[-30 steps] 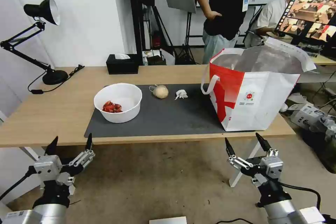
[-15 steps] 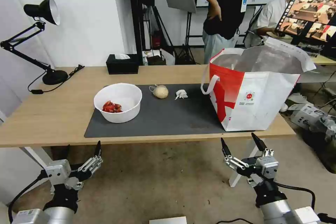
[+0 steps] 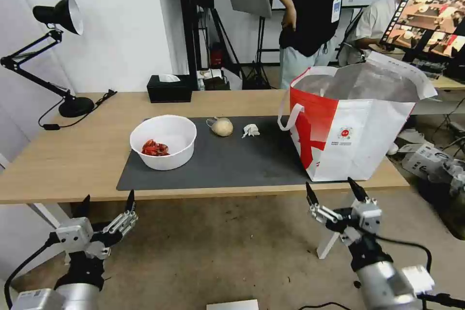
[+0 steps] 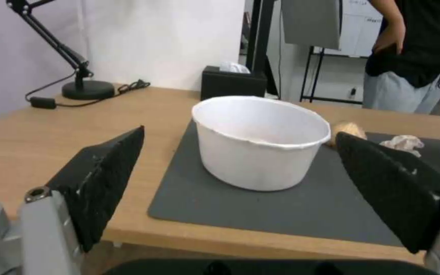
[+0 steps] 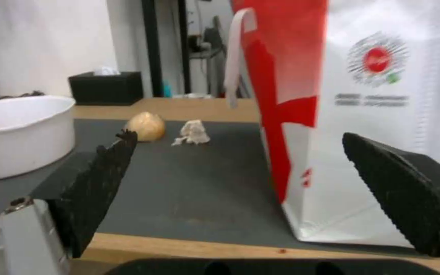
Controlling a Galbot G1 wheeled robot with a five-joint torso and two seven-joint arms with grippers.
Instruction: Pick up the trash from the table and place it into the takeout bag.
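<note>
In the head view, you see the long light-wood bench point(image 3: 72, 155) across the middle of the frame, carrying a large dark grey rectangular mat point(image 3: 227, 164). On the mat's left part stands the white round bowl point(image 3: 163, 141) with red shell scraps point(image 3: 155, 148) inside it. At the mat's upper centre lies the beige ball in clear wrap point(image 3: 222, 126), and just to its right, apart from it, the crumpled white tissue point(image 3: 250, 130). The large boxy red-and-white takeout bag point(image 3: 348, 126) stands upright on the mat's right end, mouth open, silver lining exposed.

Note the left gripper point(image 3: 105, 203) at lower left, below the bench's front edge, jaws spread and holding nothing. The right gripper point(image 3: 333, 190) sits at lower right, just under the bag's base in the frame, jaws likewise spread and holding nothing.

A black tissue box point(image 3: 169, 88) rests at the bench's far edge; a black desk lamp point(image 3: 58, 14) stands at upper left.
</note>
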